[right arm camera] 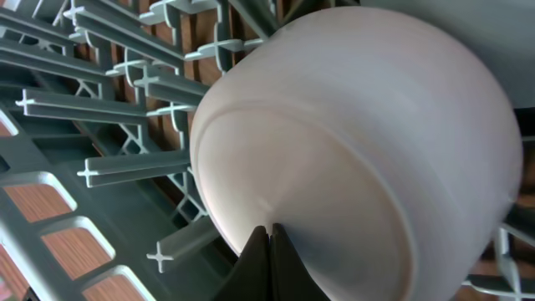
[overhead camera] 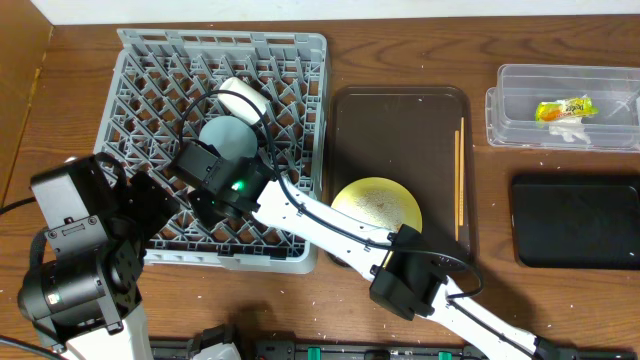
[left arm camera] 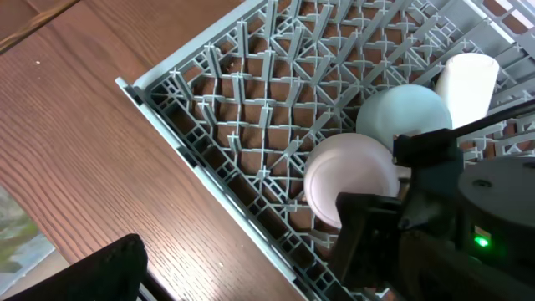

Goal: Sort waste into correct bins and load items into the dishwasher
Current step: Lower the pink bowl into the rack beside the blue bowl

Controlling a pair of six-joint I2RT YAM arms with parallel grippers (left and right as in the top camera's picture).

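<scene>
Over dish rack (overhead camera: 312, 60), right arm (overhead camera: 320, 218) outstretched

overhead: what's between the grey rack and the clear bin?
The dark brown tray, carrying the yellow plate and the chopsticks; the overhead view shows it.

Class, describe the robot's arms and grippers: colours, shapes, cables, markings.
Right arm: white tube links, black blocky joints, a thin black cable alongside, a green light near the wrist. Right gripper: dark tapered fingers. Left arm: bulky black housings, white lower link.
</scene>
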